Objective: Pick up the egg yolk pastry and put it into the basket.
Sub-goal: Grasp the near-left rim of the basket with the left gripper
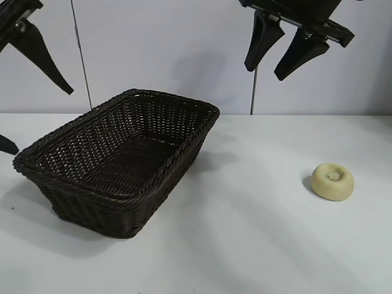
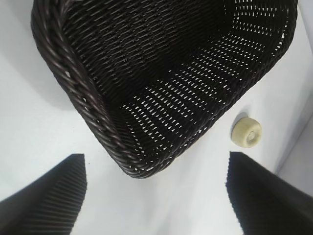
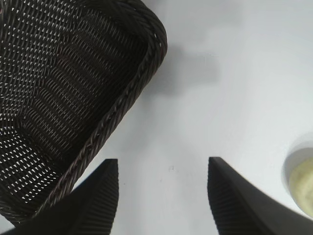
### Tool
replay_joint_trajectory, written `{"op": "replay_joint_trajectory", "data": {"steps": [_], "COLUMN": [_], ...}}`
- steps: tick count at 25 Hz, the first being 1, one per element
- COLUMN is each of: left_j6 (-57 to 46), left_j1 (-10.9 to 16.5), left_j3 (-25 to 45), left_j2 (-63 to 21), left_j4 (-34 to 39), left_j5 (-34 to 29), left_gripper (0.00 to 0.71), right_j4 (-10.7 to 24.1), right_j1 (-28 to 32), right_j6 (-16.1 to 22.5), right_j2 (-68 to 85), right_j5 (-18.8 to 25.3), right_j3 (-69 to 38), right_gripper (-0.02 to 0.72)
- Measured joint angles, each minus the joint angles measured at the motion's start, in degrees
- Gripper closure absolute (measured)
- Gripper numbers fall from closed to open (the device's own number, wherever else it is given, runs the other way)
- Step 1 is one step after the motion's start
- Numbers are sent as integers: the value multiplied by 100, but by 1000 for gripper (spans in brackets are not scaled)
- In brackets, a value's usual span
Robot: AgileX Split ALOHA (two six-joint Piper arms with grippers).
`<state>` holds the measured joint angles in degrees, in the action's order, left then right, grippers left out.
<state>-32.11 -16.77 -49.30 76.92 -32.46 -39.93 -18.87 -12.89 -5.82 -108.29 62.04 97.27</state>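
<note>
Wicker, dark brown and empty, makes up the basket (image 1: 122,159), which is seen on the white counter (image 1: 245,245) toward the left arm's side. The egg yolk pastry (image 1: 332,180) is found lying on the counter well apart from it, on the right arm's side, untouched. The right pincer (image 1: 278,52) is held high above the counter, its jaws partly spread and nothing gripped. The left pincer (image 2: 154,196) is held over the basket's near corner, spread wide and empty. Nothing of the task is judged done: grasp, carry and release all remain.
</note>
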Motion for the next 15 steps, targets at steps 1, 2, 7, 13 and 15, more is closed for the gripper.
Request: {"op": "replay_joint_trajectory", "data": {"steps": [1,2,7,13,15], "left_j6": [-49,-136,-1137,-2736,-3055], "left_j1": [-66,-159,-593,-685,-685], "left_j3": [0,0,0,0,0], "left_j2": [0,0,0,0,13], "left_j4": [52,117,937,2072,2267], "left_j5": [-2,4,153,262,262], "left_gripper": [139,139,139,139,139], "right_j4": [0,2,2,2,2], "right_j1": [0,0,0,0,0], "right_j6": [0,0,0,0,0], "right_j2": [0,0,0,0,0], "right_j5": [0,6,85,103,103], "right_j3": [0,0,0,0,0], "right_gripper": [302,302,302,302,302]}}
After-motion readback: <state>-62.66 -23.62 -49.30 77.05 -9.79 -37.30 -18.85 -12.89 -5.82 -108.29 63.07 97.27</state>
